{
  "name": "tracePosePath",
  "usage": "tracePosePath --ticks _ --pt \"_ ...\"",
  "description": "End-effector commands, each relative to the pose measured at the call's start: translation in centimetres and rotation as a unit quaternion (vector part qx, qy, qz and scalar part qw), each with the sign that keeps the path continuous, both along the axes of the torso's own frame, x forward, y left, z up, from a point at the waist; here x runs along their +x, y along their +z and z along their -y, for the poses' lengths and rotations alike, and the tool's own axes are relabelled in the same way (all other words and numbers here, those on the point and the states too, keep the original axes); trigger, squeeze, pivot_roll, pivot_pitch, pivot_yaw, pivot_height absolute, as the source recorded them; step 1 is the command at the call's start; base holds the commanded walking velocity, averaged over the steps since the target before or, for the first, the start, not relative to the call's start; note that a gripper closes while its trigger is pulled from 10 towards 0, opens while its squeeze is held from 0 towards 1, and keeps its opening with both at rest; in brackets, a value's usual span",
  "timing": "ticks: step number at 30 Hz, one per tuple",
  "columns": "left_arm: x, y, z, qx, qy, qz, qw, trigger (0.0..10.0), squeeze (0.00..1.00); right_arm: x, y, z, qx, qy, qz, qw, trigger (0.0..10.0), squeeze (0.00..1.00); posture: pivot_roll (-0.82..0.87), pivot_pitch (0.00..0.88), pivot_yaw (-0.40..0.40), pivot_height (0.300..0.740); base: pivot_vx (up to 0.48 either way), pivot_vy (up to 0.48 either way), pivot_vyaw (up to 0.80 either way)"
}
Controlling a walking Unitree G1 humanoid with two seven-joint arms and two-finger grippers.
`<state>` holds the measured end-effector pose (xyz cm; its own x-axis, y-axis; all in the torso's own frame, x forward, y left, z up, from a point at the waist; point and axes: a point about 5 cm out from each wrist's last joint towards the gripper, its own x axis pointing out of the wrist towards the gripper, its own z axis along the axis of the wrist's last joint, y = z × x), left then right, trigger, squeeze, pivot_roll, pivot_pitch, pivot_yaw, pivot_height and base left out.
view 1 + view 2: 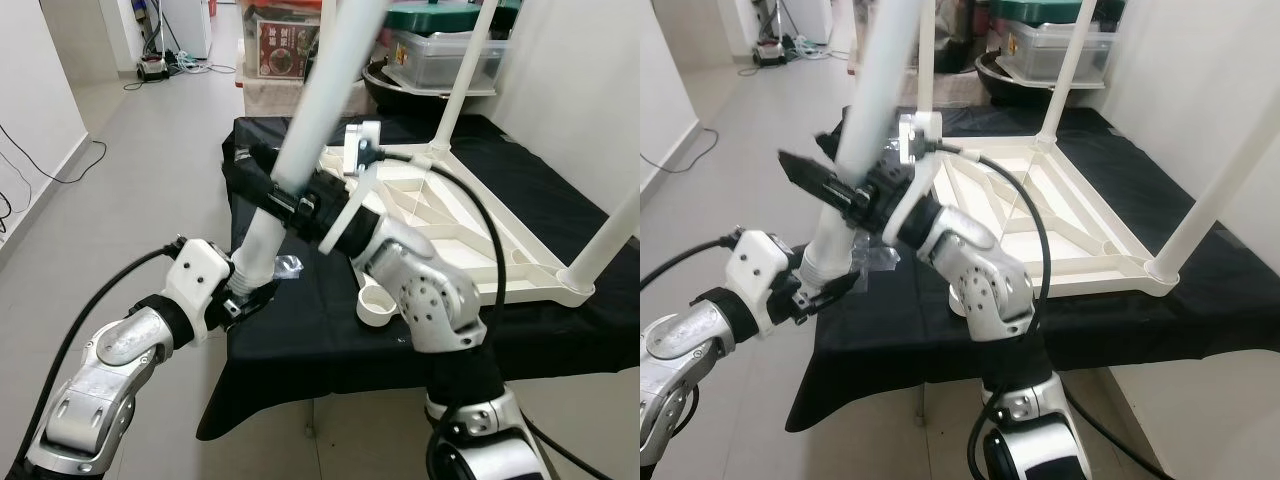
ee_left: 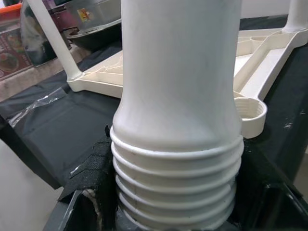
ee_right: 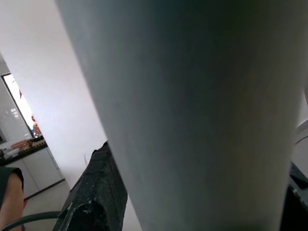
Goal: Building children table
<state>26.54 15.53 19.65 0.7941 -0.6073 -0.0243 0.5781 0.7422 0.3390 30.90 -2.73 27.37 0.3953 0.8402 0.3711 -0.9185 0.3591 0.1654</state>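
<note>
Holding: left gripper point(image 1: 243, 296) is clamped on the threaded end of the loose leg point(image 1: 300, 150), just off the near-left edge of the cloth point(image 1: 300, 330); the left wrist view shows the black fingers point(image 2: 94, 178) pressed on either side of the threads.
Second grip: right gripper point(image 1: 275, 185) is closed round the same leg higher up its shaft, so both arms carry it, tilted, above the near-left corner.
Socket: an open round socket point(image 1: 378, 305) at the tabletop's near corner, beside the right forearm, has no leg in it and looks like the one this leg is meant for.
Tabletop: white tabletop point(image 1: 470, 240) lies upside down on the black cloth, ribs upward.
Done: three legs look seated and upright, the near-right leg point(image 1: 615, 235), the far leg point(image 1: 462, 80) and one more at the far left point(image 1: 925, 55).
Left to do: by my reading, line the threaded end over the open socket, screw it in, then turn the table over.
Hard to tell: the loose leg's top runs out of the picture; the right wrist view is mostly blurred shaft; how tightly the standing legs are screwed cannot be judged.
Behind: tubs point(image 1: 440, 50) and a dark pan stand past the table, partly cut off.
</note>
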Motion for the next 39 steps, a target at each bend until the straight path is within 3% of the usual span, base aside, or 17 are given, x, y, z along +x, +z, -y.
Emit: tracePosePath --ticks 1,5,6,16,17,25,30,32,33,34,35,39 --pt "-0.1 -0.2 0.3 0.009 -0.008 0.004 1.0 10.0 0.0 -0.3 -0.4 -0.5 0.0 0.009 -0.017 1.0 10.0 0.0 0.11 0.0 -0.074 0.74 0.0 0.0 0.0" --pt "-0.2 -0.6 0.3 0.012 -0.008 0.0 1.0 10.0 0.0 -0.3 -0.3 -0.6 0.009 0.009 -0.024 1.0 10.0 0.0 0.11 0.0 -0.074 0.74 0.0 0.0 0.0" --pt "-0.2 -0.7 0.4 0.012 -0.007 0.001 1.0 10.0 0.0 -0.1 -0.1 -0.5 0.019 0.003 -0.023 1.0 0.0 0.0 0.11 0.0 -0.077 0.74 0.0 0.0 0.0" --pt "0.2 -1.1 0.1 0.031 0.022 0.011 0.999 10.0 0.0 -0.1 0.1 -0.2 0.042 -0.006 -0.03 0.999 0.0 0.0 0.11 0.0 -0.078 0.74 0.0 0.0 0.0" --pt "0.4 -1.2 -0.2 0.033 0.033 0.015 0.999 10.0 1.0 -0.1 0.1 -0.2 0.041 -0.007 -0.029 0.999 0.0 0.0 0.1 0.0 -0.077 0.74 0.0 0.0 0.0" --pt "1.4 -0.1 -2.2 0.03 0.101 0.057 0.993 10.0 1.0 0.4 -0.1 0.6 0.021 -0.025 -0.013 0.999 0.0 0.0 0.11 0.0 -0.082 0.74 0.0 0.0 0.0" --pt "0.5 0.3 -2.6 0.005 0.097 0.042 0.994 10.0 1.0 1.4 -0.1 1.9 -0.009 -0.053 0.017 0.998 0.0 0.0 0.11 0.0 -0.083 0.74 0.0 0.0 0.0" --pt "-1.0 0.1 -2.1 0.008 0.053 0.026 0.998 10.0 1.0 2.5 -0.2 3.5 -0.046 -0.079 0.047 0.995 0.0 0.0 0.11 0.0 -0.086 0.74 0.0 0.0 0.0" --pt "-1.9 -0.1 -1.9 0.003 0.036 0.015 0.999 10.0 0.3 3.2 -0.3 4.5 -0.066 -0.097 0.059 0.991 0.0 0.0 0.11 0.0 -0.088 0.74 0.0 0.0 0.0" --pt "-2.5 -0.3 -1.5 -0.002 0.02 0.006 1.0 10.0 0.0 3.7 -0.4 5.4 -0.083 -0.111 0.066 0.988 0.0 0.0 0.11 0.0 -0.091 0.74 0.0 0.0 0.0" --pt "-3.3 -0.8 -1.1 0.004 0.006 -0.004 1.0 10.0 0.0 4.4 -0.6 6.4 -0.102 -0.13 0.069 0.984 0.0 0.0 0.11 0.0 -0.092 0.74 0.0 0.0 0.0" --pt "-4.1 -1.5 -0.8 0.008 -0.002 -0.016 1.0 10.0 0.0 5.2 -0.9 7.8 -0.132 -0.158 0.078 0.976 0.0 0.0 0.12 0.0 -0.099 0.74 0.0 0.0 0.0"
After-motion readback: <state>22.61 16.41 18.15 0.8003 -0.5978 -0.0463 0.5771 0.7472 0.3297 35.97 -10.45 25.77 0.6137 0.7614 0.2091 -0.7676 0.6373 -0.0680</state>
